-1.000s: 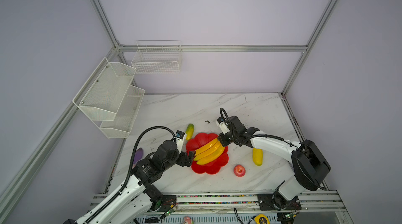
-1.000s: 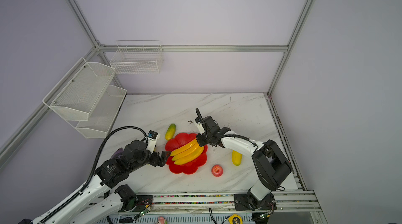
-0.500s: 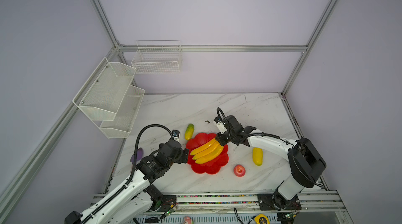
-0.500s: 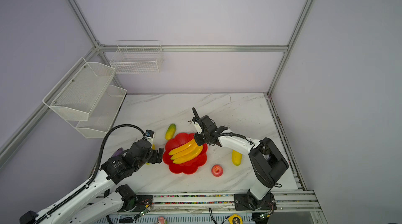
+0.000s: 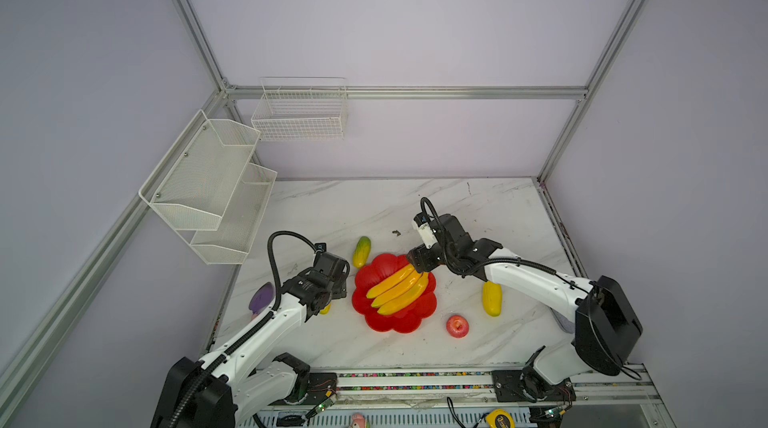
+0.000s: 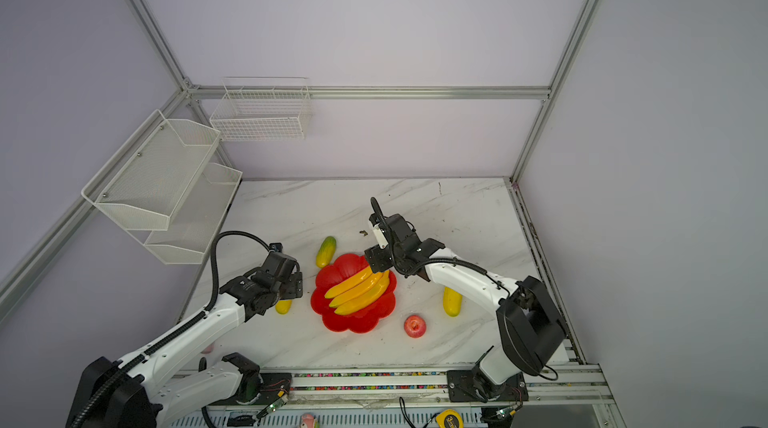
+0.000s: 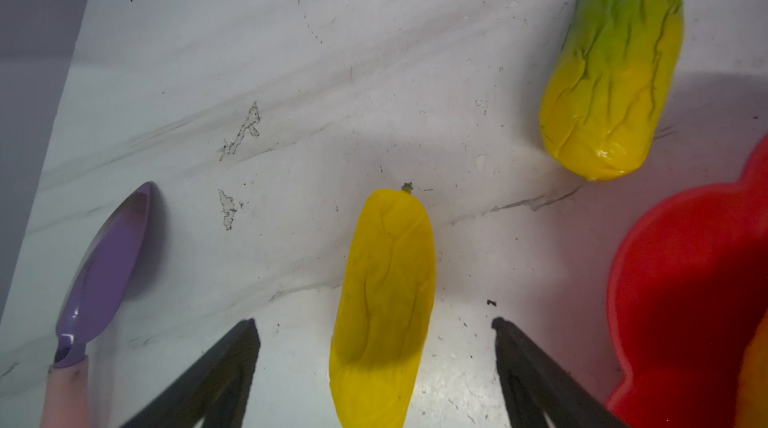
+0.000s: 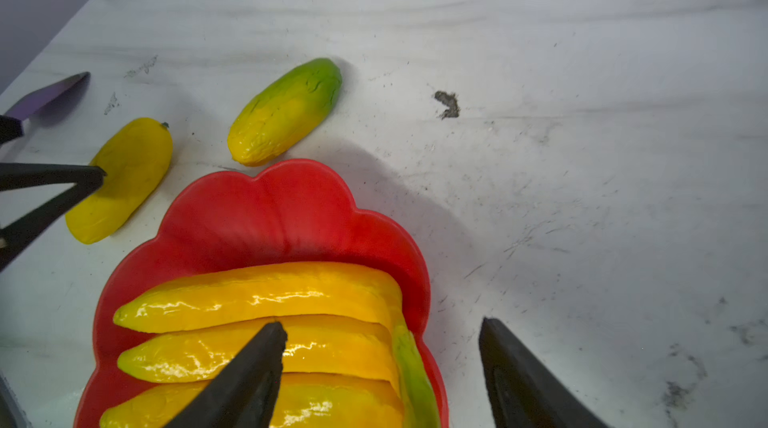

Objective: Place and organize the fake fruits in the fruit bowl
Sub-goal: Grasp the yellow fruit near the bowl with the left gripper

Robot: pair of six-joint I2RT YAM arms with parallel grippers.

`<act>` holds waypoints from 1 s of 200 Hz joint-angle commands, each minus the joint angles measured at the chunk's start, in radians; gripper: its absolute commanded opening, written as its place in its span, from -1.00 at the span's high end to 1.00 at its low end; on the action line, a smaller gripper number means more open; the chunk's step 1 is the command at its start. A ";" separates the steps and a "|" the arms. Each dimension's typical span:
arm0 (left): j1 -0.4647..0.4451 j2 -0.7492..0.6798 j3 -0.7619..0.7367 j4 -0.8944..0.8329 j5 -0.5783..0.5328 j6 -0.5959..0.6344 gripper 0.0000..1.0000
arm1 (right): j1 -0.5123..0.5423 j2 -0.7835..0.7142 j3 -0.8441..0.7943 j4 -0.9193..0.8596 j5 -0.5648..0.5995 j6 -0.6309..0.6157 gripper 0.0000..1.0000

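Both top views showed the marble table [image 5: 374, 213] bearing one glossy red scalloped bowl [image 5: 401, 322]. One yellow-orange banana bunch [image 5: 397, 290] lay in it, long axis diagonal, tips toward the near left, stem end between the spread right fingers [image 8: 249, 372]. Outside on the table lay two yellow fruits [image 5: 492, 299], one between the spread left fingers [image 7: 232, 355] untouched, one green-yellow fruit [image 5: 361, 251] and one red apple [image 5: 457, 325].

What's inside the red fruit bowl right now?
Only the banana bunch, lying across the fruit bowl. The bowl's centre under the bunch is covered, so anything beneath it cannot be seen.
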 commanded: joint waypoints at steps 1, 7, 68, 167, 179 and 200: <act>0.027 0.024 0.026 0.068 0.041 -0.045 -0.72 | 0.015 -0.126 0.022 0.024 0.045 0.003 -0.65; 0.032 0.028 0.018 0.079 0.051 -0.050 -0.71 | 0.022 -0.165 0.016 0.045 0.030 0.006 -0.72; 0.078 0.080 0.006 0.076 0.100 -0.085 -0.63 | 0.265 -0.172 -0.073 0.290 -0.248 0.056 -0.94; 0.097 0.217 0.034 0.062 0.126 -0.094 -0.14 | 0.357 -0.034 -0.181 0.418 -0.215 0.129 -0.95; 0.097 0.231 0.041 0.063 0.121 -0.087 -0.05 | 0.357 -0.036 -0.203 0.421 -0.197 0.133 -0.94; 0.096 0.223 0.052 0.066 0.109 -0.085 0.13 | 0.357 -0.071 -0.226 0.415 -0.161 0.141 -0.94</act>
